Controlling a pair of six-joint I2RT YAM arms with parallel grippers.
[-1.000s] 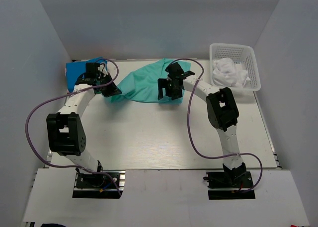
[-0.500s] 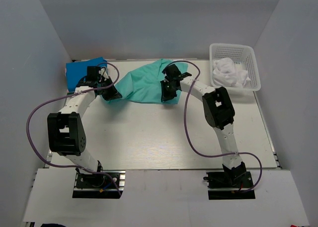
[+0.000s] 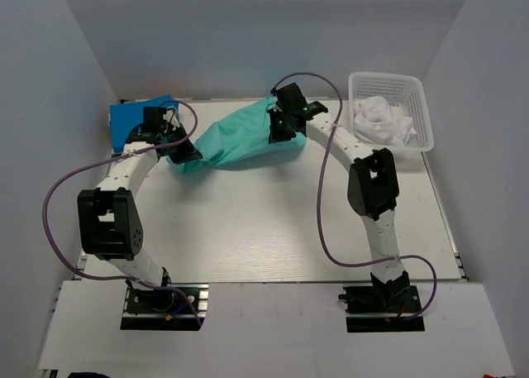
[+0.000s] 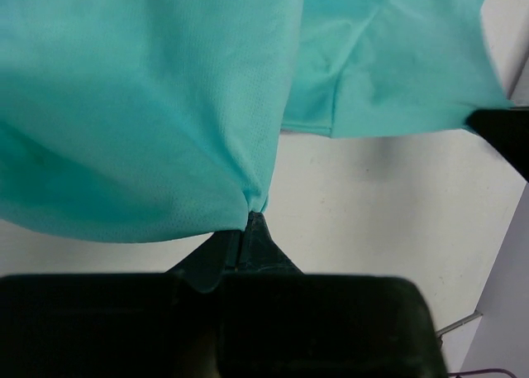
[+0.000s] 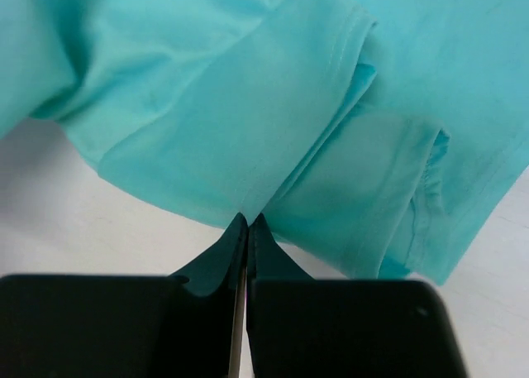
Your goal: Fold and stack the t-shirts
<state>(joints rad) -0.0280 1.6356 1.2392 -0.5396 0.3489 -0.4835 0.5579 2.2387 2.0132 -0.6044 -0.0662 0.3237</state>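
Right tool (image 3: 279, 130) has moved toward the far edge of the worktop (image 3: 264, 221) over the last second, taking its end of the teal t-shirt (image 3: 231, 138) with it. Left tool (image 3: 180, 149) has barely shifted. Result: the shirt was a broad, loose spread a second ago and is now a narrower band running diagonally between the two tools, high on the right and low on the left. Left wrist view: jaws pinched tight on a small gather of the teal cloth, which fans away from the tip. A sleeve or hem hangs further off above bare worktop. Right wrist view: same state, jaws closed down to a slit on a folded edge, with hemmed layers bunched just beyond. Both grips look secure, but each is on a small bite only. The shirt lies at the far middle of the worktop. From overhead I cannot tell whether its middle touches the surface or hangs clear. A folded blue t-shirt (image 3: 128, 116) sits at the far left, just behind the left tool. White t-shirts (image 3: 380, 120) are heaped in the basket (image 3: 387, 78) at the far right. Judgement: the shirt is being tensioned and straightened for laying out, and no fold has been made yet. The bunched hems on the right suggest it isn't flat yet, so the task is at an early stage.
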